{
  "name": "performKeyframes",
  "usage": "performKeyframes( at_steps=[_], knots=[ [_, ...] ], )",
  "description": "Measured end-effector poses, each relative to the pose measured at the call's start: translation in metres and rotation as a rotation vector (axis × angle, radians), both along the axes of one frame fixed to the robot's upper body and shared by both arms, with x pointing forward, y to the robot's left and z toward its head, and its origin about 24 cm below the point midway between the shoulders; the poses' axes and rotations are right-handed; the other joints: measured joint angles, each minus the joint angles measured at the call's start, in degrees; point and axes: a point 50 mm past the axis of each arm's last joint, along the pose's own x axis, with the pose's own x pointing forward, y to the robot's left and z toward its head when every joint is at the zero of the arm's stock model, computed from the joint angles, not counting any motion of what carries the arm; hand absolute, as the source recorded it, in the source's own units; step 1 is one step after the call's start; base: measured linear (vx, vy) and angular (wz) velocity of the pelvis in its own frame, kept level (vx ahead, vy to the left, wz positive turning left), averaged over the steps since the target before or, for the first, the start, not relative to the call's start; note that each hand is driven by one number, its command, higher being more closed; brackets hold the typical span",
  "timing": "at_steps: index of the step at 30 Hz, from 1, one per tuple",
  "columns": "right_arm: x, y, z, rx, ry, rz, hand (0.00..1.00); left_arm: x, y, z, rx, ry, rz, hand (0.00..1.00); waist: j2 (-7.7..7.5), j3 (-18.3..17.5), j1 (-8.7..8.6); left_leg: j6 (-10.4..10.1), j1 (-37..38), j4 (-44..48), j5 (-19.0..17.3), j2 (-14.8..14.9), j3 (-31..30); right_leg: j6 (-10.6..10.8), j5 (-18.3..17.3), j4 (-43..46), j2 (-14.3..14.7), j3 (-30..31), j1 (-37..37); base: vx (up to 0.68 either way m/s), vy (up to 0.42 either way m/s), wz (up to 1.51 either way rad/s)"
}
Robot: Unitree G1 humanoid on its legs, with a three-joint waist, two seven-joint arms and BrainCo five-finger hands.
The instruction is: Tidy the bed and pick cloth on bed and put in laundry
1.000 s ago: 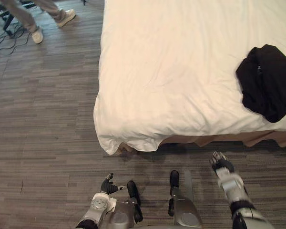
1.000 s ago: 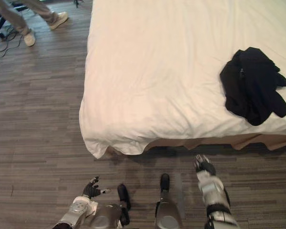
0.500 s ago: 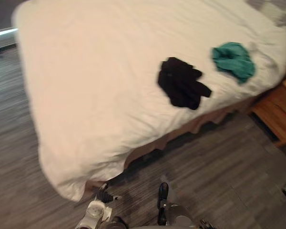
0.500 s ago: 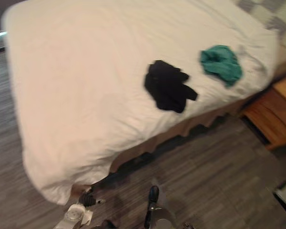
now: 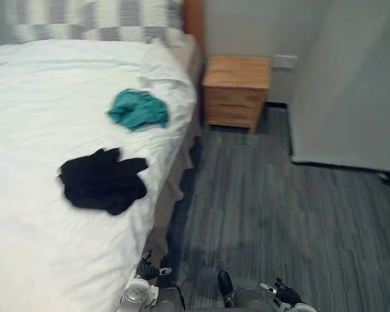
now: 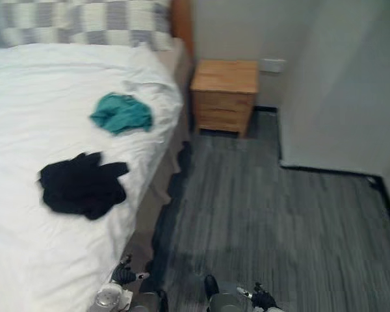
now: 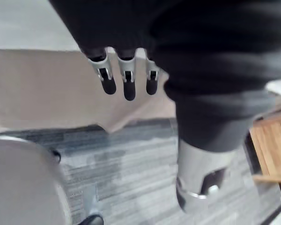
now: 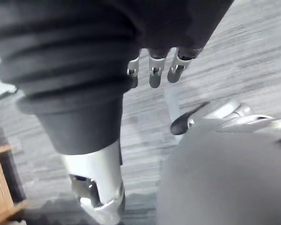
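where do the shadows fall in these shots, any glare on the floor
Left eye view: a dark shadow runs on the floor along the bed side, with no bright glare spot. Left wrist view: a darker band lies on the floor just under the bed skirt.

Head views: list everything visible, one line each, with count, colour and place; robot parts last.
Bed: one, white cover, left side of the head views.
Pillows: grey-and-white checked, at the bed's head; count unclear.
Black cloth: one, on the bed near its side edge.
Teal cloth: one, on the bed, nearer the pillows.
Nightstand: one, brown wood, beside the bed's head, against the wall.
Floor: grey planks, right of the bed.
Left hand: open, empty, low by the bed's edge.
Right hand: open, empty, over the floor.
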Motion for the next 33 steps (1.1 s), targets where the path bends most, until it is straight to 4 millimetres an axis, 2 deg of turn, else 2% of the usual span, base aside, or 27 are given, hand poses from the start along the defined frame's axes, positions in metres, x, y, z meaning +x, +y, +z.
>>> performKeyframes(
  at_steps=[2,4,5,7,8,9,10,11,13,15,16,18,19,21,22,24,25,26,27,29,30,31,32,33],
  knots=[
    [-0.004,0.000,-0.001,0.005,0.011,-0.007,0.00,0.008,-0.004,0.003,-0.001,-0.016,-0.031,0.00,-0.13,-0.11,-0.33,0.27,1.48,-1.90,0.22,-0.80,2.38,0.34,0.08,-0.03,-0.30,1.50,-0.44,0.15,0.129,-0.57],
    [-0.002,0.000,0.000,0.006,-0.001,-0.002,0.00,0.012,-0.005,0.003,0.001,-0.016,-0.044,0.00,0.40,-0.07,-1.03,0.62,3.29,-2.75,-0.02,-0.79,3.02,1.59,-1.12,3.80,0.33,1.15,-1.77,0.11,0.080,-0.51],
    [0.001,0.001,0.001,0.010,-0.019,0.006,0.00,0.019,-0.004,0.007,0.004,-0.037,-0.050,0.00,0.75,0.30,-0.79,1.12,4.39,-2.78,-0.36,-0.35,2.78,3.06,-2.18,8.29,1.45,-0.66,-3.81,0.08,0.044,-0.81],
    [0.009,-0.001,0.003,0.010,-0.046,0.031,0.00,0.018,0.002,0.007,0.000,-0.036,-0.022,0.00,1.09,1.63,-0.22,1.67,7.61,-3.19,-0.85,0.29,4.55,3.73,-2.80,14.86,2.19,-7.92,-5.77,0.03,0.006,-1.05],
    [0.013,0.000,0.004,0.013,-0.061,0.053,0.00,0.016,0.006,0.007,0.002,-0.032,-0.007,0.00,0.88,2.65,-0.07,2.13,10.41,-3.94,-1.17,0.23,5.65,3.38,-4.09,18.66,1.62,-13.13,-6.09,-0.04,-0.033,-0.87],
    [0.014,0.000,0.004,0.011,-0.066,0.063,0.00,0.015,0.008,0.006,0.001,-0.028,0.002,0.00,0.88,2.90,-0.42,2.35,11.59,-4.23,-1.91,-0.09,5.82,2.97,-4.93,19.93,1.44,-14.63,-6.06,-0.09,-0.014,-0.92],
    [0.017,0.003,0.005,0.007,-0.081,0.081,0.00,0.013,0.012,0.006,0.006,-0.023,0.011,0.00,0.23,3.13,-1.19,2.10,12.81,-4.55,-3.49,-1.19,6.23,2.26,-7.36,20.86,0.83,-14.21,-5.79,-0.14,0.016,-0.51],
    [0.018,0.006,0.005,0.014,-0.100,0.078,0.00,0.013,0.014,0.006,0.010,-0.022,0.014,0.00,-0.30,3.34,-1.91,2.39,12.50,-4.01,-3.90,-2.11,6.14,0.84,-8.34,20.55,-0.10,-13.91,-5.79,-0.14,0.039,-0.31],
    [0.021,0.007,0.006,0.014,-0.116,0.074,0.00,0.011,0.013,0.005,0.009,-0.013,0.009,0.00,-0.41,3.75,-2.43,3.17,12.26,-3.72,-4.32,-2.71,5.22,0.26,-8.75,19.77,-1.18,-15.30,-5.97,-0.09,0.025,0.21],
    [0.022,0.010,0.006,0.031,-0.148,0.027,0.00,-0.002,0.016,-0.002,0.015,0.036,-0.001,0.00,-0.49,5.46,-3.04,3.88,12.22,-4.36,-4.47,-3.10,1.91,1.23,-10.60,23.20,-2.70,-18.05,-7.74,-0.11,-0.011,0.48],
    [0.023,0.010,0.006,0.033,-0.151,0.024,0.00,-0.008,0.017,-0.004,0.015,0.050,0.010,0.00,-0.73,5.56,-3.07,3.82,12.37,-4.70,-4.51,-3.09,1.33,1.01,-10.91,23.60,-2.84,-18.05,-8.36,-0.06,-0.040,0.38],
    [0.024,0.016,0.006,0.040,-0.160,0.028,0.00,-0.027,0.027,-0.008,0.019,0.088,0.061,0.00,-2.20,5.62,-2.87,2.99,12.52,-4.80,-5.74,-2.96,-0.44,0.62,-10.83,23.28,-4.61,-18.76,-9.44,0.02,-0.126,0.46],
    [0.025,0.014,0.007,0.030,-0.163,0.038,0.00,-0.028,0.029,-0.008,0.018,0.089,0.082,0.00,-1.45,4.95,-2.76,3.47,12.23,-4.46,-7.72,-1.46,-1.26,-0.65,-13.40,25.14,-4.22,-21.12,-9.78,0.13,-0.205,0.52],
    [0.025,0.007,0.008,0.014,-0.157,0.043,0.00,-0.036,0.027,-0.011,0.007,0.106,0.096,0.00,-0.18,2.84,-2.80,3.91,11.69,-4.20,-9.43,0.67,-1.95,-1.54,-14.98,23.90,-2.76,-22.91,-9.65,0.26,-0.199,0.46],
    [0.024,0.003,0.008,0.001,-0.143,0.046,0.00,-0.042,0.022,-0.013,-0.022,0.109,0.123,0.00,1.90,2.33,-2.40,0.59,6.83,12.55,-7.08,2.49,-2.54,-3.49,-15.93,21.55,-0.33,-23.21,-7.54,0.39,-0.186,0.27],
    [0.027,-0.002,0.010,-0.012,-0.148,0.052,0.00,-0.043,0.026,-0.012,-0.040,0.091,0.198,0.00,3.02,2.52,-1.49,-0.23,0.27,28.30,-3.03,5.07,-2.29,-4.71,-16.29,19.34,1.30,-23.43,-4.26,0.42,-0.166,0.09],
    [0.027,-0.002,0.010,-0.011,-0.145,0.055,0.00,-0.045,0.027,-0.012,-0.049,0.079,0.225,0.00,3.42,2.86,-0.96,0.13,-4.20,38.01,-1.15,6.80,-2.72,-6.60,-16.21,17.32,2.63,-23.07,-0.78,0.40,-0.135,-0.06],
    [0.026,-0.004,0.010,-0.018,-0.134,0.059,0.00,-0.048,0.029,-0.011,-0.049,0.070,0.239,0.00,3.44,3.39,-0.16,0.59,-7.49,46.19,-2.75,7.03,-3.77,-8.34,-17.23,15.77,3.76,-22.15,2.93,0.50,-0.135,-0.36],
    [0.024,-0.005,0.009,-0.019,-0.125,0.058,0.00,-0.050,0.030,-0.012,-0.049,0.074,0.241,0.00,3.51,3.44,1.02,0.49,-9.64,49.72,-4.65,6.11,-3.68,-8.11,-17.35,14.47,4.16,-20.90,7.14,0.50,-0.133,-0.65],
    [0.028,-0.004,0.010,-0.024,-0.134,0.056,0.00,-0.057,0.030,-0.012,-0.059,0.074,0.249,0.00,3.12,3.29,2.60,0.94,-12.68,45.45,-6.05,3.78,-1.73,-7.04,-18.03,11.75,3.89,-18.85,11.86,0.46,-0.111,-0.69],
    [0.035,-0.004,0.011,-0.028,-0.147,0.067,0.00,-0.055,0.030,-0.012,-0.059,0.064,0.249,0.00,2.83,3.31,2.96,1.15,-14.62,38.66,-6.19,2.23,0.11,-6.66,-18.25,10.16,3.46,-17.57,13.52,0.44,-0.053,-0.67],
    [0.043,0.001,0.013,-0.034,-0.159,0.091,0.00,-0.055,0.032,-0.011,-0.058,0.061,0.252,0.00,2.31,3.38,3.15,1.43,-15.87,23.62,-4.71,-0.40,3.04,-6.08,-18.58,8.12,2.35,-16.42,15.30,0.56,-0.029,-0.64],
    [0.046,0.002,0.013,-0.041,-0.159,0.093,0.00,-0.054,0.032,-0.011,-0.061,0.059,0.258,0.00,2.21,3.34,3.19,1.68,-15.94,11.82,-1.12,-2.07,5.27,-5.51,-18.90,6.88,1.93,-15.96,16.69,0.60,0.013,-0.55],
    [0.046,0.003,0.012,-0.054,-0.145,0.104,0.00,-0.053,0.030,-0.011,-0.074,0.059,0.266,0.00,2.68,3.32,3.43,2.22,-16.48,-1.25,4.89,-3.16,6.68,-5.18,-19.13,5.04,2.50,-15.72,18.89,0.53,0.035,-0.35]
  ],
)
